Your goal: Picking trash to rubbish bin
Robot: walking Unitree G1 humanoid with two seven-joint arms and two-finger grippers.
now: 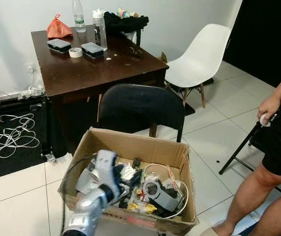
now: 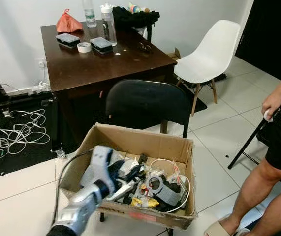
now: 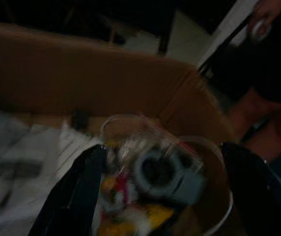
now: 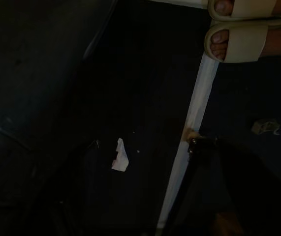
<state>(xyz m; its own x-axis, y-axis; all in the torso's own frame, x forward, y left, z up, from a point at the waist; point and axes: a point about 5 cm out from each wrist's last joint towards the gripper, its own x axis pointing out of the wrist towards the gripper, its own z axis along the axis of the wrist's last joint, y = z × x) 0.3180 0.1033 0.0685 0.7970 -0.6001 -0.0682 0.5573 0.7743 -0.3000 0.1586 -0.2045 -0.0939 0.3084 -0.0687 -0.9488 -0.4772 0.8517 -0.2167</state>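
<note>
A cardboard box [image 1: 130, 143] rests on a black chair [image 1: 140, 105] and holds trash: a grey tape roll [image 1: 156, 191], a white cable loop [image 1: 180, 189] and yellow wrappers [image 1: 142, 206]. My left arm reaches into the box from the near side, and its gripper [image 1: 128, 180] hangs just over the trash. In the left wrist view the left gripper [image 3: 162, 191] is open, with the grey tape roll [image 3: 160, 172] lying beyond its fingers and nothing between them. The right gripper [image 4: 160, 196] hangs low over dark floor, its fingers dimly seen apart, near a white paper scrap [image 4: 120, 155].
A person [image 1: 278, 147] stands to the right, one hand on a black folding stand [image 1: 238, 150], with sandalled feet [image 4: 243, 29]. Behind the box are a dark wooden table [image 1: 91, 64] with bottles and cases, and a white chair [image 1: 199, 59]. White cables [image 1: 7, 132] lie on the floor at left.
</note>
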